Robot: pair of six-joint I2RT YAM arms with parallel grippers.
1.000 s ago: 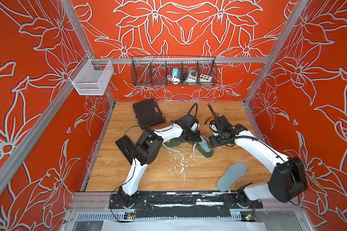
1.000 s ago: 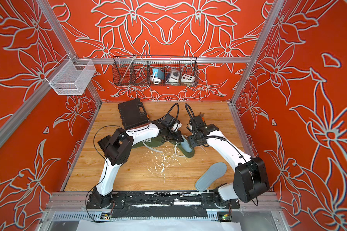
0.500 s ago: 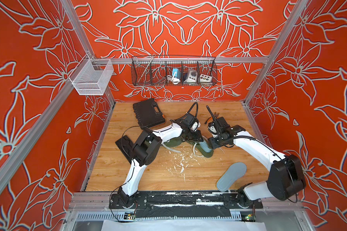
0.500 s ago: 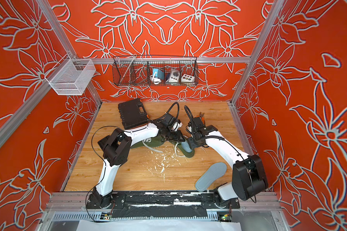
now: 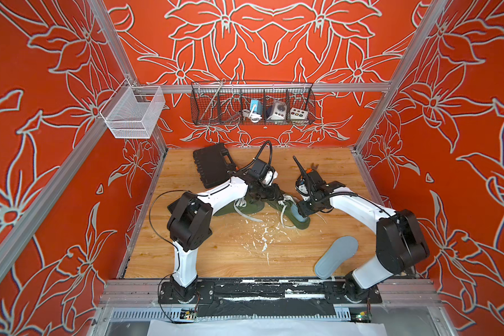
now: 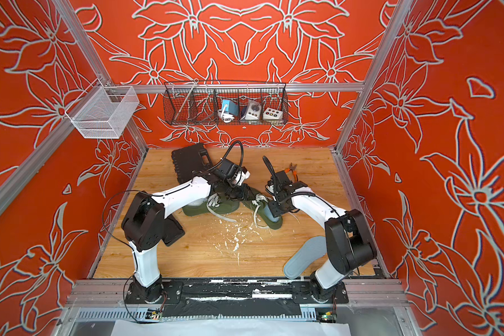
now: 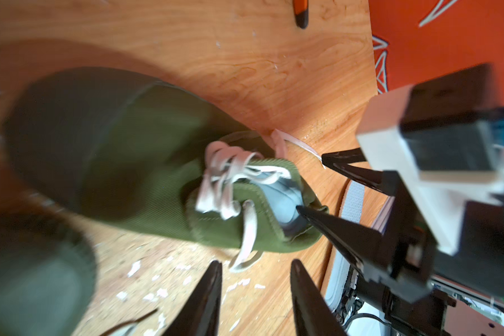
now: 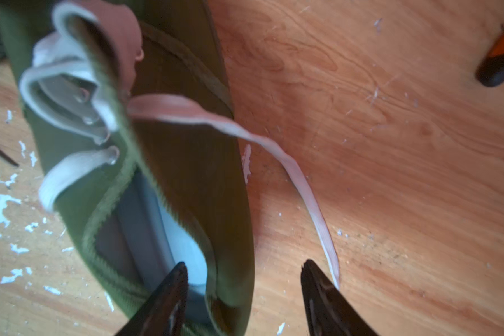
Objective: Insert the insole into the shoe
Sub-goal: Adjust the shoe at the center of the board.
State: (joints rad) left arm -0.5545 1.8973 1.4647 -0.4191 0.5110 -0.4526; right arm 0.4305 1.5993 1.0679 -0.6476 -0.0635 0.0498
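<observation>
Two green shoes lie close together mid-way on the bench [image 5: 230, 256]. Black case [image 5: 213, 165] lies flat at back left. Left-hand shoe [image 5: 250, 206] sits partly under the left arm. Left gripper [image 7: 256, 261] has fingers apart with nothing clamped, low over the bench beside the right-hand shoe's laces. White flakes [image 5: 262, 235] are scattered in front. Right-hand shoe [image 6: 275, 224] has a grey insole [image 8: 169, 232] inside, visible at the heel opening. Right gripper [image 8: 245, 261] has fingers apart, straddling the shoe's side wall: one fingertip inside at the insole, the other outside by a loose lace. Second insole [image 5: 336, 256] lies flat near the right arm's base, well apart from the shoes. Orange-handled pliers [image 6: 293, 171] lie at back right.
</observation>
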